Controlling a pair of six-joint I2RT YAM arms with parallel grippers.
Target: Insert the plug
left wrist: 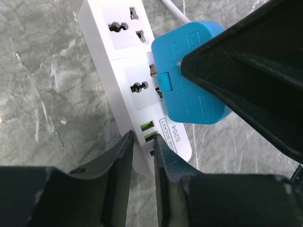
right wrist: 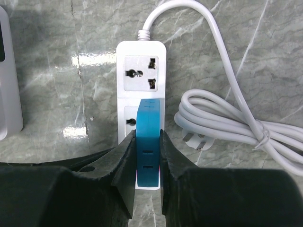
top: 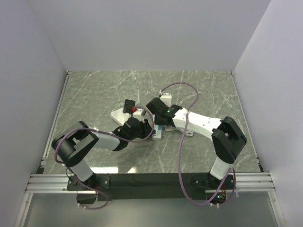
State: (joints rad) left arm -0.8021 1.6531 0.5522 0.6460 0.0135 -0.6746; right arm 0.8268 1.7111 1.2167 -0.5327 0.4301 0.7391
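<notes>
The right hand (right wrist: 147, 137) has its two black fingers clamped on the flat sides of a bright blue plastic plug (right wrist: 149, 118), holding it on edge over a white two-socket power strip (right wrist: 141, 52) that lies on the grey-green marbled bench (right wrist: 57, 85). The plug covers part of the socket nearer the strip's USB end, while the far socket is bare. Its pins are out of sight, so I cannot tell if they have gone in. The left hand (left wrist: 142, 139) sits over that USB end with its fingers drawn almost together, the strip gripped between them. A coiled white cable (right wrist: 222, 123) lies just beside the strip
</notes>
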